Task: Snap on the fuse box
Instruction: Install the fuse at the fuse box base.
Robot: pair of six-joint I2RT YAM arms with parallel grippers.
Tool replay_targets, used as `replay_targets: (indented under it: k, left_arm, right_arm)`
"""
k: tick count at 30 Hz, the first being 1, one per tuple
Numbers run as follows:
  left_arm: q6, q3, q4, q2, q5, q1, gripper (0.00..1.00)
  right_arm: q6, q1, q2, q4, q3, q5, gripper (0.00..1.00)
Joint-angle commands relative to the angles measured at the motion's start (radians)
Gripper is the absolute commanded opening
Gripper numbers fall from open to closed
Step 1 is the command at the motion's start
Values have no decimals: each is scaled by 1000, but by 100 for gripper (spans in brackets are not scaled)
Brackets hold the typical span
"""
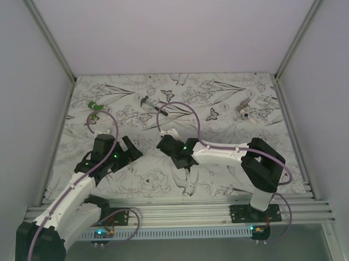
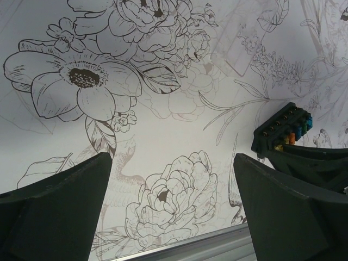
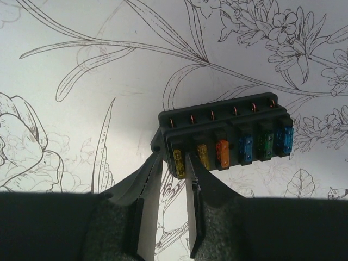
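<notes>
L tool [image 2: 173,157] wide apart over table [image 2: 163,125], R tool [image 3: 173,159] slightly apart at fuse box [image 3: 228,128] end, 6 fuses [image 3: 222,153] showing

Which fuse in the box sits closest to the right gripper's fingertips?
The yellow fuse at the left end of the fuse box in the right wrist view; the other fuses sit farther right.

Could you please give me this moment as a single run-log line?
fuse box: coloured fuses exposed | left end effector: open, empty | right end effector: narrowly parted at its end, grip unclear
</notes>
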Motion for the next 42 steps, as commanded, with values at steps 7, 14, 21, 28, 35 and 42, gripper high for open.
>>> replay_targets:
  k: [7, 14, 21, 28, 35, 42]
  left_arm:
    - [-2, -4, -17, 18, 15, 9, 99]
    - [1, -1, -16, 28, 22, 9, 100]
    - [3, 3, -15, 42, 25, 9, 100]
    - [1, 5, -14, 49, 27, 9, 100]
    - [1, 6, -14, 51, 27, 9, 100]
    - [0, 7, -12, 55, 27, 9, 100]
  right_arm:
    - [-15, -5, -62, -32, 39, -13, 30]
    - [-129, -22, -75, -30, 45, -86, 25]
    - [-178, -53, -68, -47, 40, -140, 22]
    - [-190, -62, -51, -48, 43, -149, 16]
    - [-199, -68, -34, -68, 43, -177, 12]
    - [-211, -70, 6, -112, 29, -212, 1]
